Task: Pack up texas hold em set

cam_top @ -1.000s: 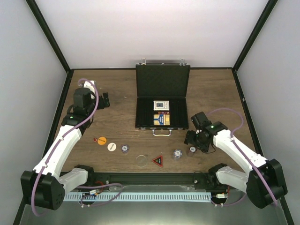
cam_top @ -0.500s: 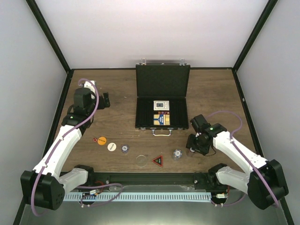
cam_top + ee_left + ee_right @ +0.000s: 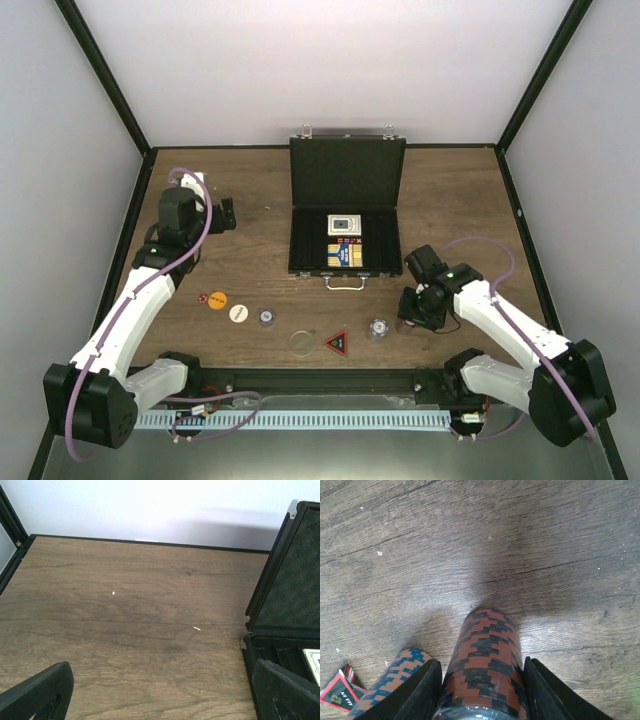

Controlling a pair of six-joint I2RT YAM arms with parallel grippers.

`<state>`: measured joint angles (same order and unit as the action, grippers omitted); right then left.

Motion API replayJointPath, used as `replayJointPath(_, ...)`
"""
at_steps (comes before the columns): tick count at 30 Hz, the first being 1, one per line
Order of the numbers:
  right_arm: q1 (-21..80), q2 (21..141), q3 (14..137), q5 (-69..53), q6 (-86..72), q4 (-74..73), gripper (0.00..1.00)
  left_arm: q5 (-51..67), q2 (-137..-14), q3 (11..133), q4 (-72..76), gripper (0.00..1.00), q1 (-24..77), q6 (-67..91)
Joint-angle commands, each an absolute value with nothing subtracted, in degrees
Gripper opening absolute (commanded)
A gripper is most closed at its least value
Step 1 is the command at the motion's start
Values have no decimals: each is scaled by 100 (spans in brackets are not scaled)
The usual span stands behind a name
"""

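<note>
The black case (image 3: 345, 175) lies open at the table's back centre, with a card deck (image 3: 343, 224) and coloured packs inside; its side shows in the left wrist view (image 3: 280, 605). My right gripper (image 3: 414, 314) (image 3: 481, 677) is shut on an upright red-black chip stack (image 3: 487, 650) that stands on the table. A blue-orange chip stack (image 3: 395, 672) (image 3: 377, 329) stands just left of it. The red-black triangle (image 3: 337, 343) (image 3: 339, 690) lies further left. My left gripper (image 3: 226, 214) (image 3: 162, 690) is open and empty over bare wood, left of the case.
An orange button (image 3: 217, 299), red dice (image 3: 203, 298), a white button (image 3: 238, 312), a purple-grey chip (image 3: 266, 318) and a clear disc (image 3: 301, 342) lie in a row at the front left. The case handle (image 3: 345, 283) points toward the arms.
My right gripper has moved down and slightly left onto the chip stack at the front right and now covers it in the top view. The left arm has not moved.
</note>
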<state>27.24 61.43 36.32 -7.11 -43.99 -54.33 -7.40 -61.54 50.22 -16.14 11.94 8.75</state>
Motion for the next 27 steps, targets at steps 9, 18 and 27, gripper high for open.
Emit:
replayJointPath(9, 2856, 6030, 4241, -273, -4363, -5798, 31, -712, -6095, 5089, -1620, 100, 1289, 849)
replayJointPath(18, 2851, 6497, 6040, 85, -3747, -6100, 30, -102, -5909, 4929, -1343, 100, 1549, 527)
replayJointPath(27, 2856, 7192, 6767, -2482, -2707, -5090, 28, 2977, -5759, 4331, -400, 100, 2843, -100)
